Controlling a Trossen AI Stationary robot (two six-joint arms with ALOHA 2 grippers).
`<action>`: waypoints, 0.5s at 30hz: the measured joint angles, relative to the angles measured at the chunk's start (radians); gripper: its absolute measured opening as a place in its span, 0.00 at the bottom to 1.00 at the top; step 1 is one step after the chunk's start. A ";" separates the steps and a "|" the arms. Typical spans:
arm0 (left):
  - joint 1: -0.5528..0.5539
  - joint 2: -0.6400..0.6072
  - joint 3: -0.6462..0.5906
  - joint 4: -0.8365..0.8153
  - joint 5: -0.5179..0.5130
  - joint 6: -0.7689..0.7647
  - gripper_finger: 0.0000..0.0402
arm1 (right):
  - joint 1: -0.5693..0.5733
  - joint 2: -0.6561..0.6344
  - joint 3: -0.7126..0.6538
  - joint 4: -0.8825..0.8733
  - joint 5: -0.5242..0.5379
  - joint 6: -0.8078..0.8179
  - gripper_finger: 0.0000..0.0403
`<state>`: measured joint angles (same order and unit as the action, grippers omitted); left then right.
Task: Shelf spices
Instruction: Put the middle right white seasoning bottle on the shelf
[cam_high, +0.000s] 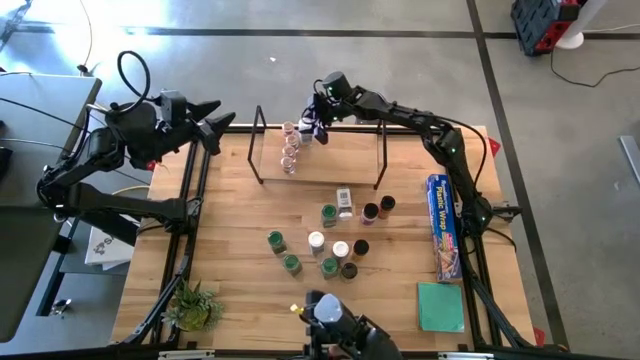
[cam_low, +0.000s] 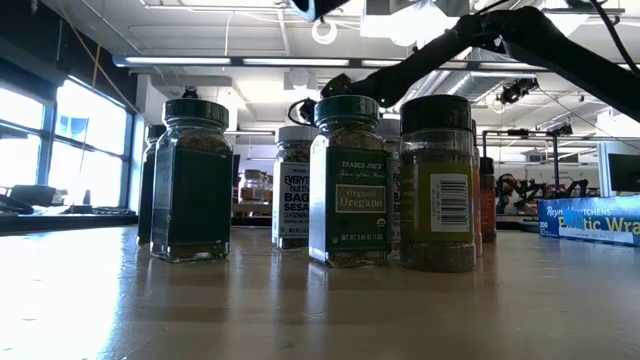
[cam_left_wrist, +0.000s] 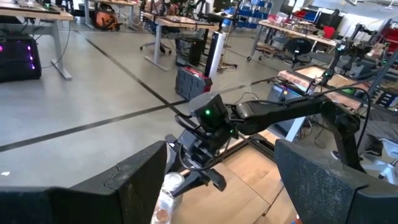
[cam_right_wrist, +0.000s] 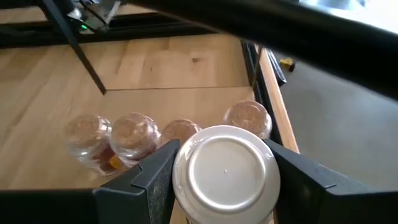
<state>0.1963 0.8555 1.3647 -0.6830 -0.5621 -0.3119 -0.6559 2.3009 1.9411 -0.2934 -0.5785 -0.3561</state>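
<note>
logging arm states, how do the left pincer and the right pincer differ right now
The left pincer hangs open and empty beside the table's left edge, off the shelf; the right pincer is at the shelf. The right pincer's fingers flank a white-lidded spice jar, next to the clear-topped jars already there, while the left pincer flanks nothing. Both are dark two-finger pincers.

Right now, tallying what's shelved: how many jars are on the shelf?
5: four clear-topped jars in a row on the shelf, plus a white-lidded jar between the right pincer's fingers. Others may be hidden.

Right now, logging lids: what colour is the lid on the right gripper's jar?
White lid, best in the right wrist view.
</note>
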 joint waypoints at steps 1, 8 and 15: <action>0.000 0.000 0.000 0.000 0.000 0.000 0.73 | 0.000 0.000 0.000 0.000 0.009 0.000 0.52; 0.000 0.000 0.000 0.000 0.001 0.000 0.73 | 0.000 -0.003 0.002 -0.010 0.109 0.041 0.52; 0.000 0.000 0.000 0.000 0.001 -0.020 0.73 | 0.001 -0.007 0.005 -0.068 0.153 0.043 0.52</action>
<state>0.1963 0.8555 1.3647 -0.6834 -0.5610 -0.3321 -0.6547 2.2943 1.9458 -0.3611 -0.4254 -0.3134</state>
